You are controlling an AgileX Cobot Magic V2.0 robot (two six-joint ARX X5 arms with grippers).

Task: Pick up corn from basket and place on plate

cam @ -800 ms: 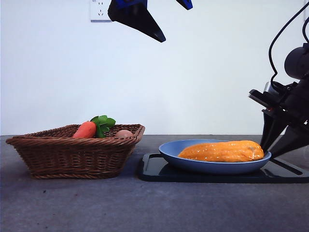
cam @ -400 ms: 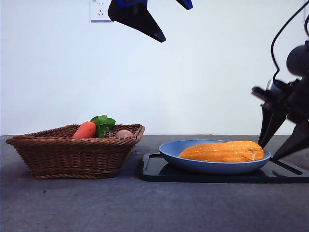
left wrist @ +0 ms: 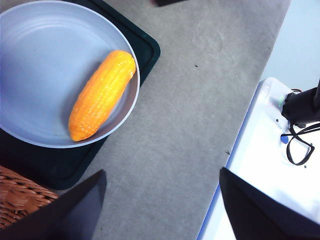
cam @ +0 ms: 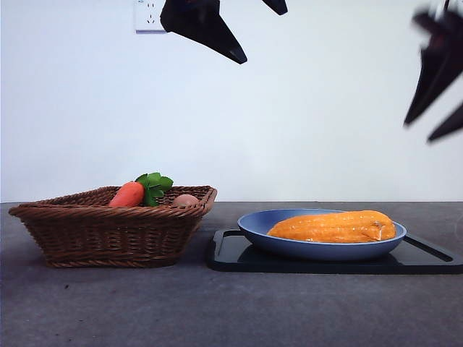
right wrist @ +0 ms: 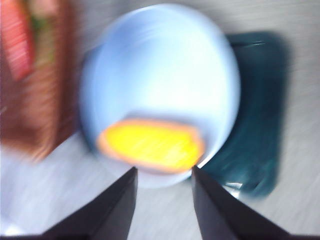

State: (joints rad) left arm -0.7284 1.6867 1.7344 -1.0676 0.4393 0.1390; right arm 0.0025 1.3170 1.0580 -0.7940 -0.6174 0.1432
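The corn (cam: 333, 226) lies on its side in the light-blue plate (cam: 253, 223), free of both grippers. My right gripper (cam: 421, 131) hangs high above the plate's right end, open and empty. Its own blurred view looks down past the right gripper (right wrist: 164, 170) onto the corn (right wrist: 152, 145) and plate (right wrist: 165, 65). My left gripper (cam: 260, 35) waits at the top, open wide and empty. The left wrist view shows the left gripper (left wrist: 162, 172) above the corn (left wrist: 102, 94), the plate (left wrist: 40, 65) and a corner of the basket (left wrist: 20, 195). The wicker basket (cam: 108, 231) stands left of the plate.
The plate rests on a flat black tray (cam: 231, 253). A red-orange carrot (cam: 128, 194) with green leaves and a small tan egg-like thing (cam: 186, 199) lie in the basket. A white surface with cables (left wrist: 280, 145) borders the grey table.
My right gripper has risen from beside the plate's right rim to high at the upper right, still open. The corn stays on the plate. The left arm has not moved.
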